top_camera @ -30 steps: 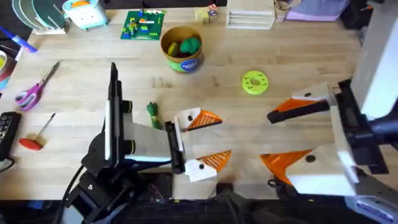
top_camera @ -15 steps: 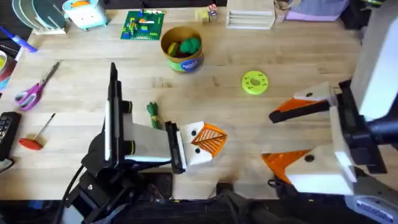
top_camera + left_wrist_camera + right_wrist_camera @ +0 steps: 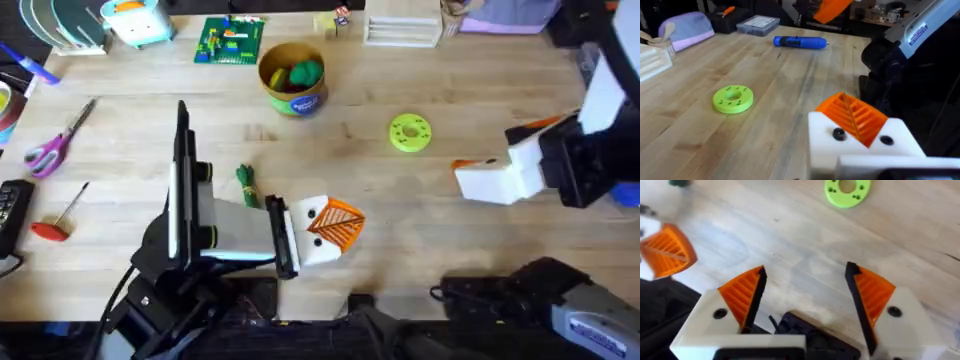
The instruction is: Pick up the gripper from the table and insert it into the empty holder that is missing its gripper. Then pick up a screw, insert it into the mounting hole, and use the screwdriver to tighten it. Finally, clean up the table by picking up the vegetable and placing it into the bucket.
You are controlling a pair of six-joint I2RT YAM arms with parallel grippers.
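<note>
Pale wooden tabletop (image 3: 470, 250), cluttered along the upper edge: the left gripper (image 3: 322, 228) rests at lower centre, pads pressed together on nothing. The right gripper (image 3: 805, 305) hangs wide open and empty at right. The green vegetable (image 3: 246, 178) lies beside the left arm, below the bucket (image 3: 294, 80); the blue screwdriver seems next, calling for a grasp.

Bright, even light; blurred edges
</note>
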